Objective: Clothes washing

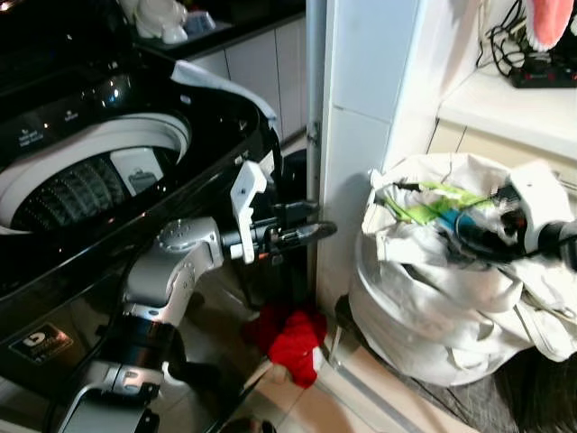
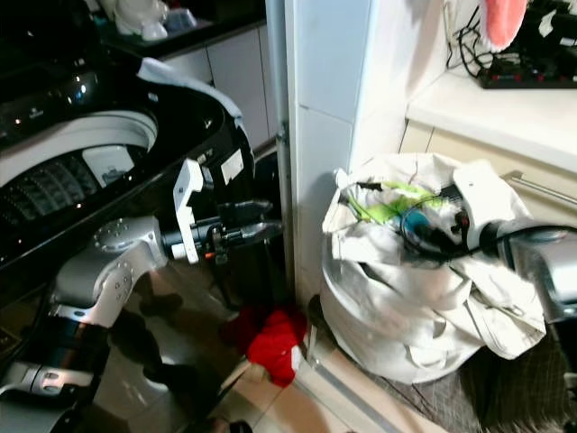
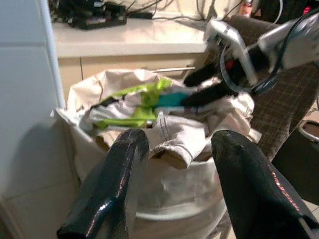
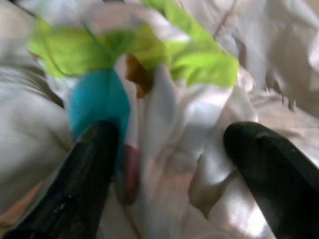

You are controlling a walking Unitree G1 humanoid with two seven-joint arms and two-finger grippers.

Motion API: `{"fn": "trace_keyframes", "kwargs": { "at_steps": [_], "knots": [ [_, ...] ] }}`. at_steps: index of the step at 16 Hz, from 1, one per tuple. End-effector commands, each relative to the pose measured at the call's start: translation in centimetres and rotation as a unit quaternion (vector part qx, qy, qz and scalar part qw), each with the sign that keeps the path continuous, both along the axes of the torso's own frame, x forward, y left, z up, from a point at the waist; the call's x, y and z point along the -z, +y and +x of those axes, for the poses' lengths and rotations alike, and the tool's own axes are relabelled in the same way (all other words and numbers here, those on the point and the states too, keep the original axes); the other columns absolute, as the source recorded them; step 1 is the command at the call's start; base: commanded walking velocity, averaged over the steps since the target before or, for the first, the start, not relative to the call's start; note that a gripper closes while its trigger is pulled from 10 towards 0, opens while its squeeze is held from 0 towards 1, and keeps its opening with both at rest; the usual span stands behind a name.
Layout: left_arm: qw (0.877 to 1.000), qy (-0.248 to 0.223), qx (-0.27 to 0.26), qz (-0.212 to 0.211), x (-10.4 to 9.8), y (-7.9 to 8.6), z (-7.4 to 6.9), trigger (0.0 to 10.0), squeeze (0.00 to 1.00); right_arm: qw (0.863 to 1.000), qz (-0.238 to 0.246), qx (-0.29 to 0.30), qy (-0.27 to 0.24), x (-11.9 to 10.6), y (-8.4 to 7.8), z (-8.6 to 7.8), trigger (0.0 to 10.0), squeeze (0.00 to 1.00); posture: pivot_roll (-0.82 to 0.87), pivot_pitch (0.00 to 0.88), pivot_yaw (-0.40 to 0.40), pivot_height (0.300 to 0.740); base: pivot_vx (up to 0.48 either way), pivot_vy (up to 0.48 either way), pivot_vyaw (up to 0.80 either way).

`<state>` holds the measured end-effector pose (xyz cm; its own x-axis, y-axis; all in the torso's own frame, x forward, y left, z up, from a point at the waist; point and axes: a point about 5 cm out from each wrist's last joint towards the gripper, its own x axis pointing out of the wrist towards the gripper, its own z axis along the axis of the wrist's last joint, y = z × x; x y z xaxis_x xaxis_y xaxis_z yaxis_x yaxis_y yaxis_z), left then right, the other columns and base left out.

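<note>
Jaws released on both: right gripper [image 2: 424, 236] over laundry basket [image 1: 406, 325], left gripper [image 1: 311, 233] idle. Risk: snagging tangled white clothes [image 4: 179, 129], spilling them near red garment [image 1: 288, 336] on floor.

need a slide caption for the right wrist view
Right gripper, fingers open, poised over the laundry basket's pale clothes beside a green and teal garment.

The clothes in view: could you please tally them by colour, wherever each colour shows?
White clothes heaped in the basket: 1 pile
Green and teal garment on the pile, under the right end effector: 1
Red garment on the floor: 1
Total: 3
</note>
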<state>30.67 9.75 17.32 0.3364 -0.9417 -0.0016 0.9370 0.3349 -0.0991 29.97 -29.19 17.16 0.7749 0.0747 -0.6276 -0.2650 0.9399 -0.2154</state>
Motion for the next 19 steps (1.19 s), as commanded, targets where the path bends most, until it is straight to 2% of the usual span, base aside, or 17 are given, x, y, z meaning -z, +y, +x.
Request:
{"fn": "trace_keyframes", "kwargs": {
  "at_steps": [1, 3, 4, 5, 19],
  "knots": [
    [1.0, 0.0, 0.0, 0.003, -0.3, -0.1, -0.2, 10.0, 0.0, 1.0, 0.002, 0.0, -0.008, -0.2, 0.0, 0.5, 10.0, 0.0, -0.11, 0.0, 0.085, 0.74, 0.0, 0.0, 0.0],
    [1.0, 0.004, -0.001, 0.004, -0.7, -0.5, -0.8, 10.0, 0.0, 0.999, 0.047, -0.007, 0.001, 1.2, -0.2, 0.8, 10.0, 0.0, -0.11, 0.0, 0.085, 0.74, 0.0, 0.0, 0.0],
    [1.0, 0.005, 0.0, 0.005, -0.7, -0.5, -0.9, 10.0, 0.0, 0.999, 0.05, -0.006, -0.001, 1.3, -0.3, 0.8, 4.5, 0.0, -0.11, 0.0, 0.086, 0.74, 0.0, 0.0, 0.0],
    [1.0, 0.006, 0.001, 0.005, -0.7, -0.4, -1.0, 10.0, 0.0, 0.999, 0.051, -0.005, -0.002, 1.3, -0.4, 0.9, 0.0, 0.0, -0.11, 0.0, 0.086, 0.74, 0.0, 0.0, 0.0],
    [0.999, 0.022, 0.0, 0.028, -0.6, -0.2, -1.3, 10.0, 0.0, 0.998, 0.055, -0.019, -0.008, 0.1, -1.3, 1.0, 0.0, 0.0, -0.11, 0.0, 0.089, 0.74, 0.0, 0.0, 0.0]
  ]
}}
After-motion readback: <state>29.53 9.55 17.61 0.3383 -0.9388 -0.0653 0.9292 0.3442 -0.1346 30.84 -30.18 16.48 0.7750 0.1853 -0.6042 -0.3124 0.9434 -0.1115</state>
